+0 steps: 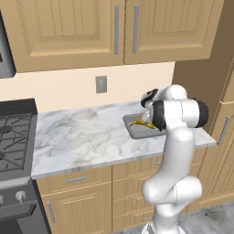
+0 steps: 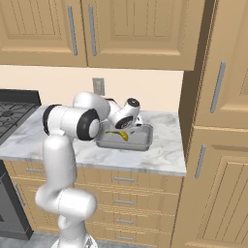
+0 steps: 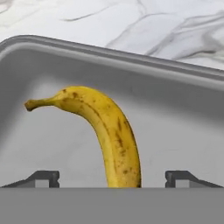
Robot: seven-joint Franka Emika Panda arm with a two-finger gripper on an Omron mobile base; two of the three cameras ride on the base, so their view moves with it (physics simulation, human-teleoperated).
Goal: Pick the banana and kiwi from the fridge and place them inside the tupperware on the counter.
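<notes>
Your gripper (image 3: pixel 112 180) hangs low over the tupperware (image 3: pixel 131 65), fingers (image 3: pixel 43 178) spread wide apart, one tip at each side of the hand view, clamped on nothing. The banana (image 3: pixel 109 131) lies loose on the grey floor of the tupperware, between the two tips but touching neither; stem end points to the left of the hand view, body curves down toward the bottom edge, brown speckles on the skin. In the left base view you see the banana (image 1: pixel 141 124) inside the tupperware (image 1: pixel 130 128), which sits on the counter (image 1: pixel 82 137) near the back wall, right part of it hidden by your arm. Right base view has the same: banana (image 2: pixel 118 135) in the tupperware (image 2: pixel 138 143), hand just above it, counter (image 2: pixel 164 150) running to the tall tan panel at right. Stove (image 1: pixel 13 132) sits at the counter's left end, wall outlet (image 1: pixel 101 84) above the marble.
</notes>
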